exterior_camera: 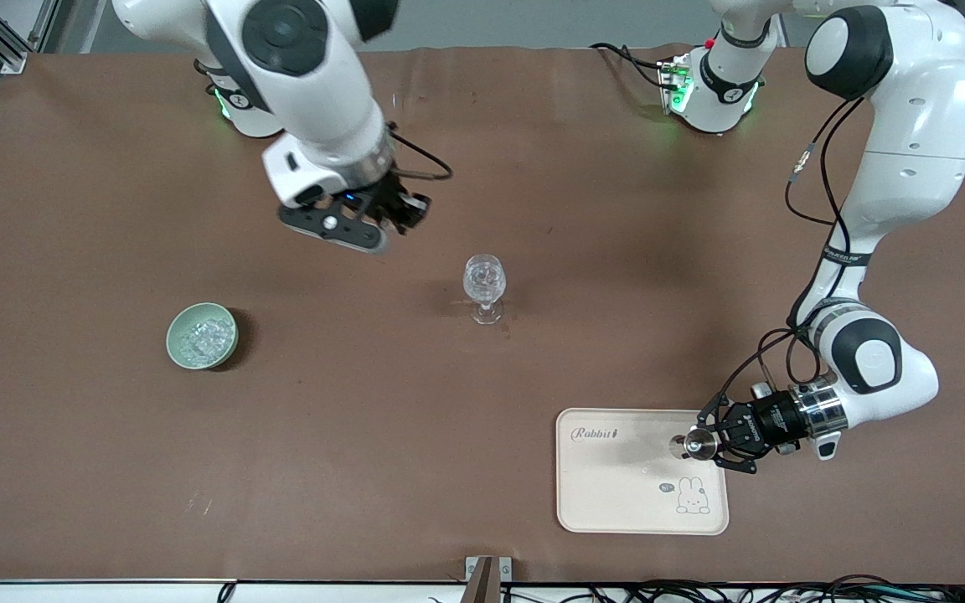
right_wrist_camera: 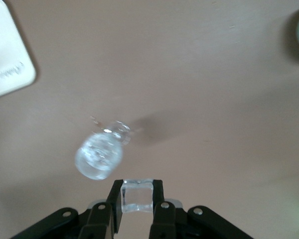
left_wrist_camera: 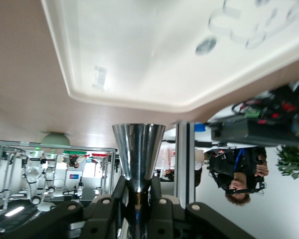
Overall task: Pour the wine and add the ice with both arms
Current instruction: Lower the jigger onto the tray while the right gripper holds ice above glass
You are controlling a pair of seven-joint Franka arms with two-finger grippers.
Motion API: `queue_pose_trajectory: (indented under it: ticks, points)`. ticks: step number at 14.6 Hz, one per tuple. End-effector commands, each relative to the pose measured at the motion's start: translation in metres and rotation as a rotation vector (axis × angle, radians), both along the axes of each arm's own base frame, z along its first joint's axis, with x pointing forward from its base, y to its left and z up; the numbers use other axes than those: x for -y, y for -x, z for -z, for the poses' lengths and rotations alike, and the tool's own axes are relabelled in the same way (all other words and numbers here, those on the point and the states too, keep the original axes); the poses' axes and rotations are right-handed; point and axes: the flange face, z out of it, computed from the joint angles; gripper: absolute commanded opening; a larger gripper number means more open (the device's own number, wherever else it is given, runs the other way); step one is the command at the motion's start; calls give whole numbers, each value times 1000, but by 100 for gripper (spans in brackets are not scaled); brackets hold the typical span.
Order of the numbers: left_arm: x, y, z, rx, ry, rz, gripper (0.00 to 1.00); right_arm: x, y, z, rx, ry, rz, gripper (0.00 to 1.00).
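Clear, faceted ice cube (right_wrist_camera: 137,195): pinched between the black fingers of the right gripper (right_wrist_camera: 137,201), which hangs over bare table near the wine glass (exterior_camera: 483,287), on the side toward the robots' bases. One cube in transit; not yet dropped.

Wine glass: transparent, rounded bowl on a short stem and round foot, upright near the table's middle. Contents glint pale and clear; whether they are liquid, ice or both cannot be told.

Ice, remaining stock (exterior_camera: 203,337): whitish glittering chunks heaped in a pale green bowl (exterior_camera: 180,319), glazed and round, toward the right arm's end of the table, slightly nearer the front camera than the glass.

Metal cup (left_wrist_camera: 138,153): polished, mirror-bright, flared like a cone, clamped at its narrow waist by the left gripper (exterior_camera: 721,443). It is above the edge of the cream tray (exterior_camera: 616,502), a smooth rounded rectangle printed with a rabbit and the word "Rabbit", nearer the front camera, toward the left arm's end. The cup is held clear above the tray, not resting on it.

Table cover (exterior_camera: 482,469): matt brown, faintly creased.

Progress, as judged: pouring appears finished or the cup is being parked; adding ice is under way, with the drop into the glass left.
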Motion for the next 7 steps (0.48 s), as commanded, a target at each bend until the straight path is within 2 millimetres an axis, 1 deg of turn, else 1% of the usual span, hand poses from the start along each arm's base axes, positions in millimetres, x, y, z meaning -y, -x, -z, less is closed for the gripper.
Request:
queue_pose_trajectory:
  ticks: [1,2,3,4,5,6,7]
  points:
    - [-15,-2,33,30,34,-46,0,-47,-9,31,5,-12,80,0]
    - [-15,0,46,39,57,-65,1,-59,-11,45,2,-5,77,0]
    - [-16,2,59,40,78,-85,1,-66,-12,55,-3,2,78,0]
    - [-20,3,67,42,90,-104,1,-71,-10,61,-10,8,94,0]
    - [-20,4,72,35,94,-107,1,-78,-3,67,-22,18,95,0]
    - [-20,5,73,34,94,-107,1,-85,3,73,-26,23,88,0]
    - [-20,6,77,29,94,-108,3,-90,4,92,-42,44,83,0]
